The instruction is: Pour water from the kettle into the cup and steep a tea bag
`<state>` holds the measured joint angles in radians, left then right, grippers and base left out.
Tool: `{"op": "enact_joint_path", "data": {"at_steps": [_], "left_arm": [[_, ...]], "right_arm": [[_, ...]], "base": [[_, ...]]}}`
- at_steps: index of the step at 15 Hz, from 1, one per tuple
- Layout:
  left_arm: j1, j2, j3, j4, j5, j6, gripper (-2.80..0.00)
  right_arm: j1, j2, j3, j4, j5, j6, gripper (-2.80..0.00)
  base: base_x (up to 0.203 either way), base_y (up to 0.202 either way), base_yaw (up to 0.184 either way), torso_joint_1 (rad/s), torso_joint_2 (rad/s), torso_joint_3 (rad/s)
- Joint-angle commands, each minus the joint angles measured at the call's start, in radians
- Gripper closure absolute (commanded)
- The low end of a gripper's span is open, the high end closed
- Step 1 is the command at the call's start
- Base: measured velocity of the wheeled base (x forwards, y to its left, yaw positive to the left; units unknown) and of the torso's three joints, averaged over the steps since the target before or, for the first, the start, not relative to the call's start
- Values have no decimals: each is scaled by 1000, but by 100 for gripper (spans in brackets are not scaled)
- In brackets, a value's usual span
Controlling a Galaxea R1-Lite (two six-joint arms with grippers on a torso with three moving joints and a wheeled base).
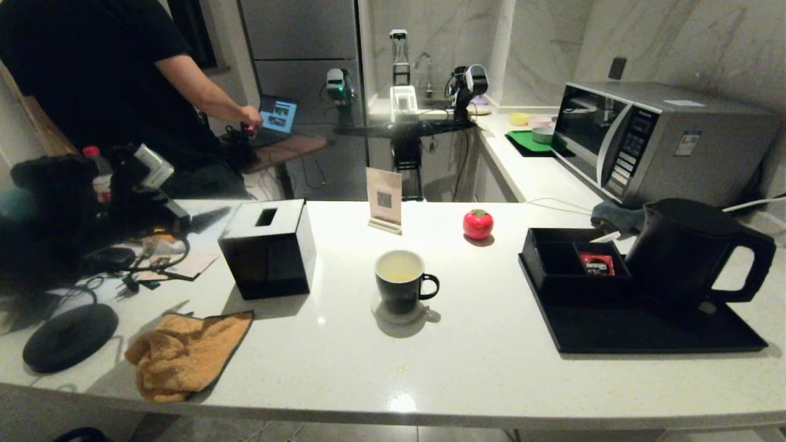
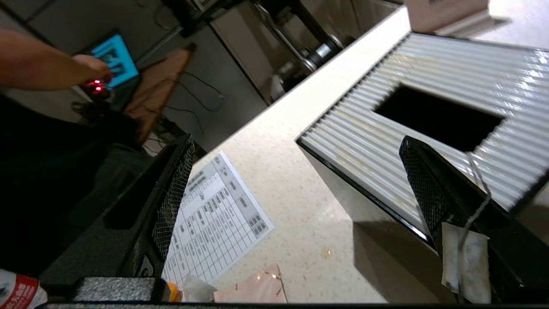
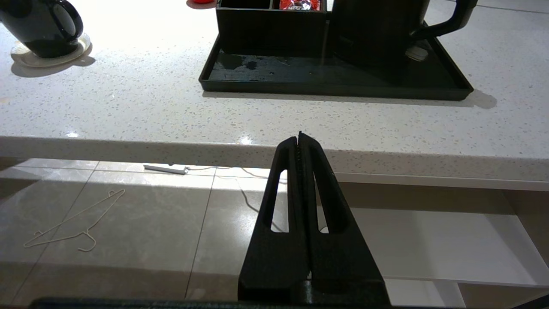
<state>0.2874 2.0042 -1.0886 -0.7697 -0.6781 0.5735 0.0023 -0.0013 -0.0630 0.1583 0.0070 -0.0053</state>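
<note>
The cup point(image 1: 399, 288) stands mid-counter holding pale yellowish water point(image 1: 399, 268); its dark side shows in the right wrist view point(image 3: 38, 25). The kettle point(image 1: 681, 252) stands upright on the black tray point(image 1: 645, 334), handle to the right, and again in the right wrist view point(image 3: 369, 30). My left gripper point(image 1: 206, 218) hangs open just left of the tissue box, above the counter point(image 2: 296, 140). A small wet greyish pouch with a thin string, apparently the tea bag point(image 2: 465, 262), clings to one finger. My right gripper point(image 3: 299, 136) is shut on nothing, below the counter's front edge.
The black tissue box point(image 1: 267, 258) is close beside the left gripper. A printed sheet point(image 2: 214, 223), a pink paper and a small grey folded piece lie under it. An orange cloth point(image 1: 184, 353), black pad point(image 1: 70, 336), card stand point(image 1: 384, 199), red ornament point(image 1: 478, 224) and red packet point(image 1: 595, 264) share the counter.
</note>
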Motion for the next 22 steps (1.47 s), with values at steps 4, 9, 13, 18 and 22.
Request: {"op": "enact_joint_path", "data": {"at_steps": [4, 9, 13, 18, 22], "left_arm": [[-38, -32, -182, 361, -7, 204, -280], [-33, -35, -399, 849, 11, 536, -280], [-22, -28, -459, 1075, 71, 714, -280], [-7, -9, -565, 1331, 152, 881, -280], [-7, 5, -608, 1409, 178, 921, -280]], "right_arm": [[1, 1, 0, 1, 1, -1, 0], [1, 1, 0, 1, 1, -1, 0], [1, 1, 0, 1, 1, -1, 0], [0, 1, 0, 1, 1, -1, 0], [1, 1, 0, 1, 1, -1, 0]], "base": [[0, 0, 0, 0, 0, 0], [0, 0, 0, 0, 0, 0], [0, 0, 0, 0, 0, 0], [0, 0, 0, 0, 0, 0], [0, 0, 0, 0, 0, 0]]}}
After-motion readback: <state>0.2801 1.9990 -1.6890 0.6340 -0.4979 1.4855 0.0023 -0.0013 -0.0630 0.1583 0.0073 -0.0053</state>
